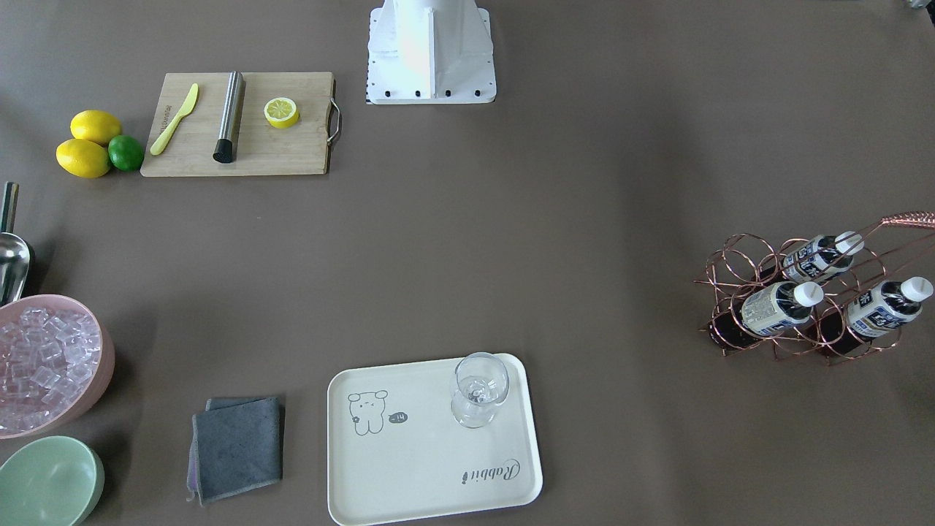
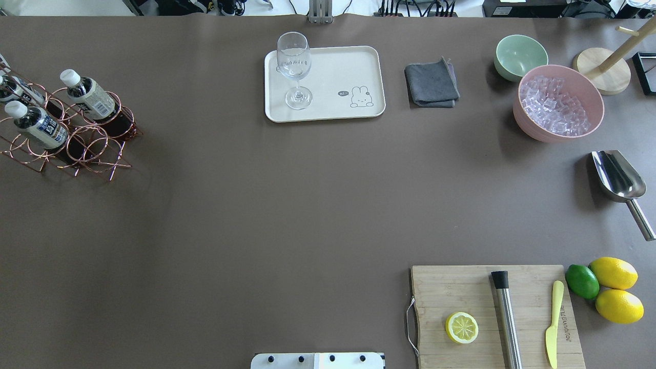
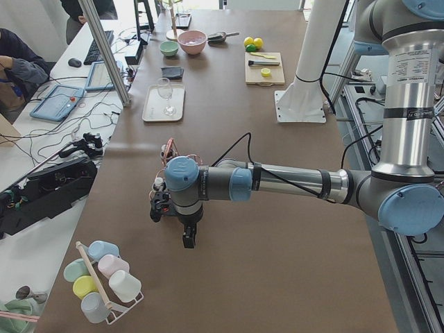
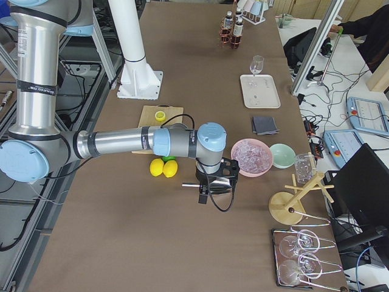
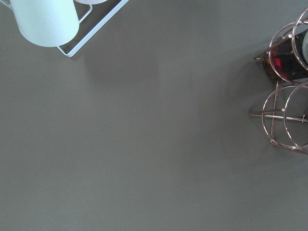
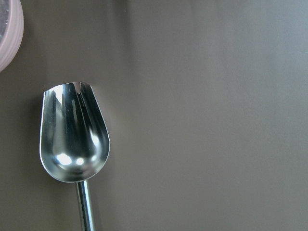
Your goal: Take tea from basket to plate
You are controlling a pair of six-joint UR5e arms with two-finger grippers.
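Observation:
Three alike tea bottles stand in the copper wire basket (image 1: pixel 738 263) at the table's left end; the nearest to the plate is this one (image 1: pixel 778 307), also in the overhead view (image 2: pixel 89 97). The basket shows in the overhead view (image 2: pixel 97 148) and at the right edge of the left wrist view (image 5: pixel 284 115). The cream plate (image 1: pixel 409 467) (image 2: pixel 333 66) holds only a wine glass (image 1: pixel 478 387). My left gripper (image 3: pixel 161 206) hovers beside the basket; my right gripper (image 4: pixel 226 169) hovers over the metal scoop (image 6: pixel 74 134). I cannot tell whether either is open or shut.
A wooden cutting board (image 2: pixel 492 312) with half a lemon, a knife and a steel tube, lemons and a lime (image 2: pixel 581 281), a pink bowl of ice (image 2: pixel 558 102), a green bowl (image 2: pixel 520 56), a grey cloth (image 2: pixel 431 83). A rack of cups (image 3: pixel 104 277) stands near the left arm.

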